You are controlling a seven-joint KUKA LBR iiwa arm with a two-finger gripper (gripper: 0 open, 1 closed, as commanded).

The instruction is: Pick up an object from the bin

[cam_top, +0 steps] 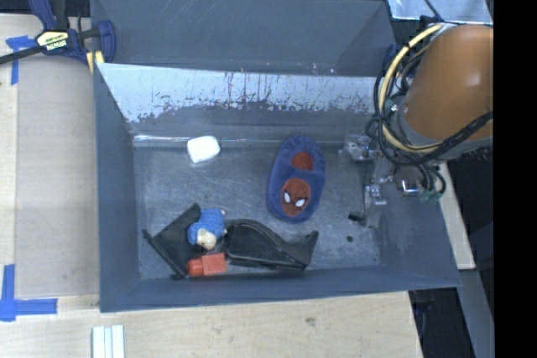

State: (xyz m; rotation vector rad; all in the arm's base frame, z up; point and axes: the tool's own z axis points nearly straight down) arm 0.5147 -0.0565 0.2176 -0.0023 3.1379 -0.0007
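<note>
This is looking like a robotics lab. A cable-wrapped robot arm [445,80] is hanging over a grey metal bin [252,29] sitting on a pale workbench [50,180]

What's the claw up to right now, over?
Claw low at the right side of the bin, over bare floor. Nearest thing: blue Spider-Man slipper to its left, apart from it. Nothing lies between them.

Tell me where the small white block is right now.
The white block lies on the bin floor's upper left, near the back wall, left of the blue slipper and apart from it.
</note>
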